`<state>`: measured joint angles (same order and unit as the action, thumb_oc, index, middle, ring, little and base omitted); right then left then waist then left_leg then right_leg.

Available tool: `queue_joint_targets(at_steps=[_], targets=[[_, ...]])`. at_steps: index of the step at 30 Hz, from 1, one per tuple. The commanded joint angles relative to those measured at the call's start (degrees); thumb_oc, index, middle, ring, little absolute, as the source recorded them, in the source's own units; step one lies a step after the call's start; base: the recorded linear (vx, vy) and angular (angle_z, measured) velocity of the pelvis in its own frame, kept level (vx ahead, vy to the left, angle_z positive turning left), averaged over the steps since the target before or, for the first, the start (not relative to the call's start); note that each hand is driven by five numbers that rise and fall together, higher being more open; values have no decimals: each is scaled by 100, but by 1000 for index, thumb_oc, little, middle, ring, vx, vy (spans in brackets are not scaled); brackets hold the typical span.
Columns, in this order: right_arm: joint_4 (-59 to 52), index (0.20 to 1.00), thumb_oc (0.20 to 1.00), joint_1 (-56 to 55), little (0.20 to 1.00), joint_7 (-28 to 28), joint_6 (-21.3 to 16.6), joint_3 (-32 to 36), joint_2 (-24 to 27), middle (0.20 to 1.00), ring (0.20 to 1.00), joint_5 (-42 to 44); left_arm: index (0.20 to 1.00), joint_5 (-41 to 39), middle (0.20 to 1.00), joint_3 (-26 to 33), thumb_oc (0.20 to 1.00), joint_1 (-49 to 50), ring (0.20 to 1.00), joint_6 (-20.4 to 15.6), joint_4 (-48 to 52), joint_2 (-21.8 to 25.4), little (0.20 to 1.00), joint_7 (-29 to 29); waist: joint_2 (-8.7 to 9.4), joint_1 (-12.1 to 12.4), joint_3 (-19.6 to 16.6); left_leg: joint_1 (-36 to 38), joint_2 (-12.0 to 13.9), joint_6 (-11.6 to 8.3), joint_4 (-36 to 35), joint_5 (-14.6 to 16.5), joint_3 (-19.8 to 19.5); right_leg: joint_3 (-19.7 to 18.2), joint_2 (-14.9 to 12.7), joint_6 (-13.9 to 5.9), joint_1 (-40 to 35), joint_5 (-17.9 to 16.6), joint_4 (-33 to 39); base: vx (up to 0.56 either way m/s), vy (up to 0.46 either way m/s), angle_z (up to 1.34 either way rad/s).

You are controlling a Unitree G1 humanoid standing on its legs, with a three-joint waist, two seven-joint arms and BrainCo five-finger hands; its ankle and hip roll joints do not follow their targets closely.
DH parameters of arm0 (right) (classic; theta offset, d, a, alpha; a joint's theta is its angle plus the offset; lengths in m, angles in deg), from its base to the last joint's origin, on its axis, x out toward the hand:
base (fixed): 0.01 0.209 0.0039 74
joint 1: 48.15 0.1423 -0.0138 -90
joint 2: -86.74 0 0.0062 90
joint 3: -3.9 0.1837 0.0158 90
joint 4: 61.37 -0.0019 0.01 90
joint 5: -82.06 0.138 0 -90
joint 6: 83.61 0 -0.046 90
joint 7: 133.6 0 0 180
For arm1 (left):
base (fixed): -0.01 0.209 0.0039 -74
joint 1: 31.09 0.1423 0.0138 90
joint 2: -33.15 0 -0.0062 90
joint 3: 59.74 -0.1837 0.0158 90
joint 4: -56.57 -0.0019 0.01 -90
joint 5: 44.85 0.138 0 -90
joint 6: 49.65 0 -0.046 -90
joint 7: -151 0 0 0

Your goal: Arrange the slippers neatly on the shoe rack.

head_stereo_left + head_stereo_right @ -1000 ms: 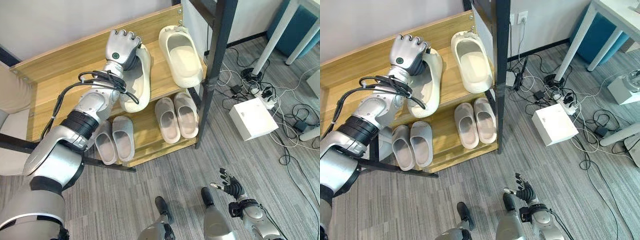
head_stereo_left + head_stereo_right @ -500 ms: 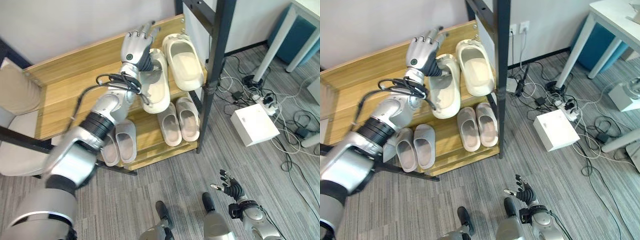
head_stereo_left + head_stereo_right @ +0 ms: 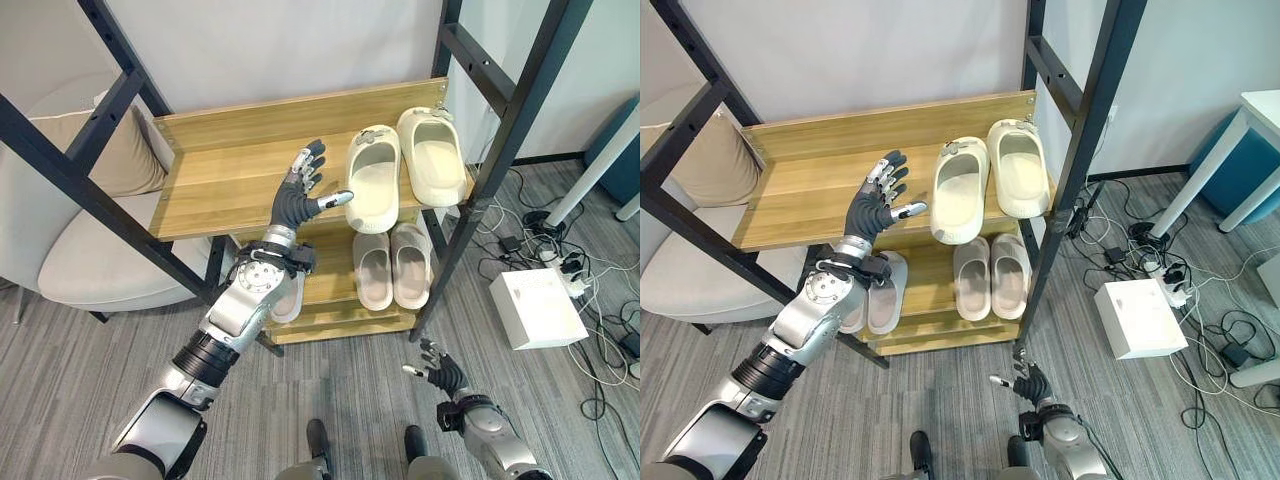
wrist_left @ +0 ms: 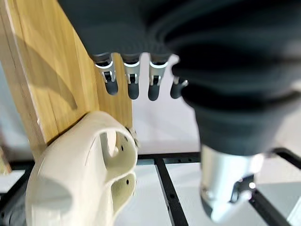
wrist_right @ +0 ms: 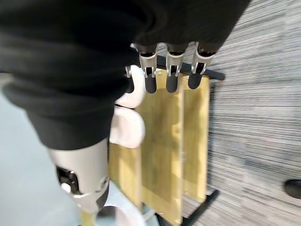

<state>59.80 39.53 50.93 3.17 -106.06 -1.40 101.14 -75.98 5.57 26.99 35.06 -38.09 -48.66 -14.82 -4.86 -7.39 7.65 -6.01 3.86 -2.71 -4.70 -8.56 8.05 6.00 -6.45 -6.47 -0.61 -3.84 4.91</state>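
I have the left hand [image 3: 303, 187] hanging over the middle of the upper shelf [image 3: 215, 180], fingers spread and straight, holding nothing; its thumb tip reaches toward the left cream slipper [image 3: 372, 177] and I can't tell whether it touches. That slipper lies toward the shelf's right end, heel out over the front edge, a little askew from the right cream slipper [image 3: 430, 156], which lies just beside it near the right post [image 3: 497, 130]. I judge the pair is set here to match the rows below, and that the open hand is placed to nudge the left one straight. On the lower shelf [image 3: 940, 322] a pinkish pair [image 3: 990, 277] lies under the cream pair, heels toward the front edge, and a grey pair [image 3: 880, 292] lies at its left end, partly behind my forearm. My right hand [image 3: 437, 367] hangs low over the floor, fingers loosely apart, idle
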Motion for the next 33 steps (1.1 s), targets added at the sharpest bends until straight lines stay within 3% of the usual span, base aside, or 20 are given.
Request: queue_joint_targets(at_steps=[1, 8, 15, 25, 33], targets=[[-167, 1000, 1000, 83, 1000, -43, -34, -169, -87, 1000, 1000, -62, 1000, -751, 1000, -81, 1000, -684, 1000, -93, -525, -35, 1000, -352, 124, 18, -72, 419, 84, -240, -30, 682, -172, 186, 6, -208, 170, 331, -17, 2, -4, 7], [-219, 1000, 1000, 11, 1000, -97, 10, -251, -79, 1000, 1000, -5, 1000, -803, 1000, -264, 1000, -883, 1000, 68, -854, -126, 1000, -353, 159, -42, -101, 422, 93, -236, -30, 690, -126, 146, 12, -228, 208, 300, -5, 4, -1, -1], [-155, 1000, 1000, -31, 1000, -83, -52, -226, -1, 1000, 1000, 108, 1000, -270, 1000, -524, 1000, -1623, 1000, 147, -1757, -939, 1000, -207, 100, -312, 50, 458, 102, -222, -30, 729, -7, -43, 5, -237, 317, 285, -34, 17, -2, -8], [-266, 1000, 1000, 10, 1000, -10, -185, -315, 138, 1000, 1000, 154, 1000, 450, 1000, -600, 1000, -2703, 1000, 187, -3104, -1304, 1000, 59, 29, -532, 216, 424, 99, -208, -30, 735, 98, -182, -1, -264, 476, 249, -79, 4, 0, -4], [-257, 1000, 1000, 21, 1000, 45, -251, -279, 43, 1000, 1000, 209, 1000, 324, 1000, -354, 1000, -2345, 1000, -25, -2427, -1217, 1000, 280, 55, -428, 187, 431, 91, -202, -30, 737, 31, -126, 3, -235, 417, 278, -67, 0, 0, 0]])
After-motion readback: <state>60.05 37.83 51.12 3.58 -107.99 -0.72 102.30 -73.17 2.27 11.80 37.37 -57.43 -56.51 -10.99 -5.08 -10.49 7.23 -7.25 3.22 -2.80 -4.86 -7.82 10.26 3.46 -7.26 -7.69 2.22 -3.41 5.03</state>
